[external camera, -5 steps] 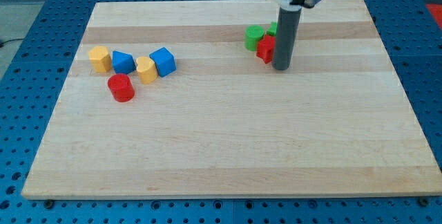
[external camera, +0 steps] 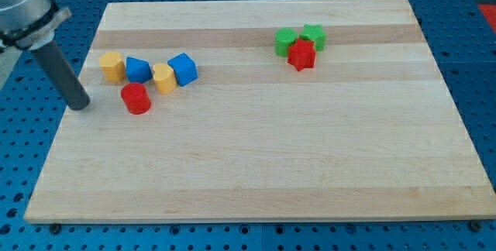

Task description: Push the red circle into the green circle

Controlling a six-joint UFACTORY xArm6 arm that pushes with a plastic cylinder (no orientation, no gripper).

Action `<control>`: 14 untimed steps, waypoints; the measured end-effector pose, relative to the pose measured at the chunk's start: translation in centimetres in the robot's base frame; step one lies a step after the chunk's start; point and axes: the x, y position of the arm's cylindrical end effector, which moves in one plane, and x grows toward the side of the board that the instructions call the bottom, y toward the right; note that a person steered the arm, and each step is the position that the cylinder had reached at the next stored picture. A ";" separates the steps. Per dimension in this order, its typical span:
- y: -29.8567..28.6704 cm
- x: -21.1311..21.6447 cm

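My tip (external camera: 79, 105) rested near the board's left edge, just left of the red circle (external camera: 136, 97); I carried no jaws.

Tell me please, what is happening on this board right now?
My tip rests near the board's left edge, to the left of the red circle, not touching it. The green circle sits far off at the view's upper right, beside a green star and a red star. The push has not begun.
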 end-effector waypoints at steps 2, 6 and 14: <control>11.1 0.5; 20.0 1.5; 29.8 2.3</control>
